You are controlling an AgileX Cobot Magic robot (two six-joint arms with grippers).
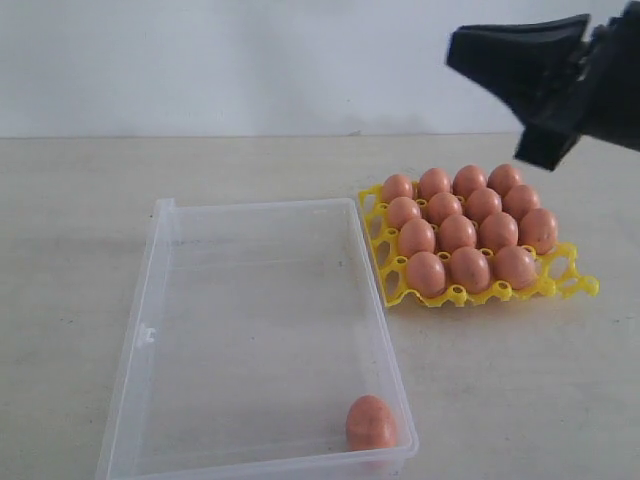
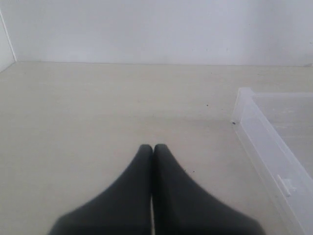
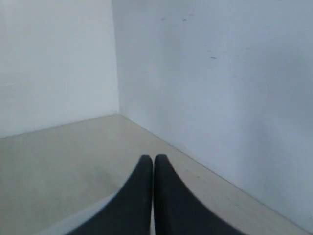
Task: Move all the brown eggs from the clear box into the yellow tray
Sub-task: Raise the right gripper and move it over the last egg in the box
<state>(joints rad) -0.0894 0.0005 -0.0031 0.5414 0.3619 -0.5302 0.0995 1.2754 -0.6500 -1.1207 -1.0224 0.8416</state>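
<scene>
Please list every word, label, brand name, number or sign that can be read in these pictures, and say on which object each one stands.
None: no readable text appears in any view.
The large clear plastic box, the bright yellow plastic egg tray, the pinkish-brown eggs, the black left gripper, the black right gripper, the pale table and the white wall bear no print.

left end effector (image 2: 152, 146), right end effector (image 3: 153, 156): closed

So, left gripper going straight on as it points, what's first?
Looks free: the left gripper points over bare table toward the wall, probably first; the clear box lies off that line.
</scene>
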